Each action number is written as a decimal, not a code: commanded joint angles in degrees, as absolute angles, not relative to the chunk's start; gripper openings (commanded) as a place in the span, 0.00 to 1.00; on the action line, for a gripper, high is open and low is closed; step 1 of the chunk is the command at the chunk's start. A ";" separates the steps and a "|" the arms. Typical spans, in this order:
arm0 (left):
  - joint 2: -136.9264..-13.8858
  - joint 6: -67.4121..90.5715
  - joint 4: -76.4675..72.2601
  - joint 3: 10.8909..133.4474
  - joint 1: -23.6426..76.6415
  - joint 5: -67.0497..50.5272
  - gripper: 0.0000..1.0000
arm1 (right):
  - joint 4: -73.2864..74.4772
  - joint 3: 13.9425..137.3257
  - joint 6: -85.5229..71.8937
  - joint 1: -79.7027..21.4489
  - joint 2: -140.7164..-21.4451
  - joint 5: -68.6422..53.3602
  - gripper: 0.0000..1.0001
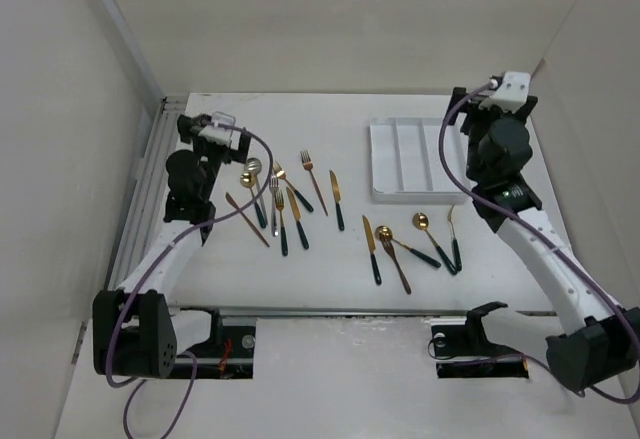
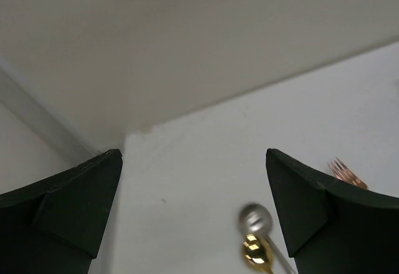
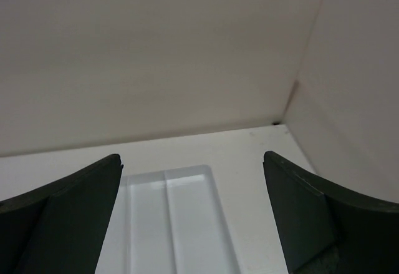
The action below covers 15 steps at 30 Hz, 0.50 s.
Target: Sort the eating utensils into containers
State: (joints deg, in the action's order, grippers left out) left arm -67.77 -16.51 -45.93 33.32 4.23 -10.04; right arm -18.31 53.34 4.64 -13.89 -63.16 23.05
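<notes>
The white table (image 1: 330, 274) carries everything. On it the white tray (image 1: 383, 164), with three long compartments, lies just below and ahead of the right pincer (image 3: 192, 158). Its compartments are bare as far as the views show. That pincer hangs over the tray with its fingers spread wide and nothing between them. The left pincer (image 2: 194, 155) is likewise spread wide and empty, raised over the far left part of the table.

None of the eating utensils is sorted yet; all lie flat on the table in two loose groups. The left group (image 1: 282, 204) sits just ahead of the left pincer and to its right, with several pieces touching or crossing. The right group (image 1: 410, 244) lies below and behind the right pincer, on the near side of the tray.

Closest to the left pincer are a silver spoon (image 2: 254, 219) and a gold spoon (image 2: 257, 252), their bowls together just inside its right finger. A copper fork (image 2: 346, 173) shows its tines beyond that finger.

These pieces look stiff, slim and light, and their polished heads are probably slippery. Lying flat, they leave little for a finger to get under. The dark handle near mid-length seems the best hold, with the jaws set across the narrow width so the piece hangs level. Crossed pieces would likely drag their neighbours, so a lone one such as the knife (image 1: 338, 199) looks the easier start.
</notes>
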 commanded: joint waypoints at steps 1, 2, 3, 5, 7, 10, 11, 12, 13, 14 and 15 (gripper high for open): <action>-63.81 -31.26 -32.80 42.61 5.01 -8.02 1.00 | 6.13 63.95 17.38 -20.82 -65.81 54.34 1.00; -63.81 -33.64 -31.83 44.02 5.53 -6.26 1.00 | 10.94 65.64 16.97 -20.83 -68.88 58.49 1.00; -63.81 -35.49 -30.34 45.60 5.54 -4.15 1.00 | 15.68 67.66 13.48 -20.83 -70.12 60.10 1.00; -64.50 -35.52 -24.04 50.78 5.54 -3.09 1.00 | 35.38 77.05 1.40 -19.00 -72.58 47.19 1.00; -65.13 -32.45 -17.52 56.56 5.54 -3.60 1.00 | 41.29 80.85 -4.37 -12.70 -72.60 21.88 1.00; -64.60 -28.31 -8.28 58.62 6.06 -8.41 1.00 | 45.08 77.97 -11.41 -8.89 -71.89 8.73 1.00; -63.99 -27.34 -7.48 57.75 6.06 -9.13 1.00 | 46.13 75.17 -12.73 -7.75 -71.89 7.83 0.97; -63.46 -24.29 -7.47 56.79 6.06 -9.14 1.00 | 48.67 73.67 -14.83 -7.04 -71.89 6.52 0.93; -62.94 -22.34 -7.99 55.82 6.06 -9.14 1.00 | 49.82 72.17 -15.64 -6.25 -71.89 5.02 0.89; -62.23 -20.67 -8.52 53.98 6.06 -9.14 1.00 | 50.62 70.68 -16.25 -4.50 -72.42 2.05 0.81; -62.23 -19.52 -9.22 53.18 6.06 -8.53 1.00 | 50.10 69.10 -16.96 -4.48 -72.42 1.50 0.74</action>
State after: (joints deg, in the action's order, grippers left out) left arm -64.38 -25.26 -12.53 55.20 5.74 -7.33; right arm 41.71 71.57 -10.35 -5.67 -73.14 11.84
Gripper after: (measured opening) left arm 0.997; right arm 0.768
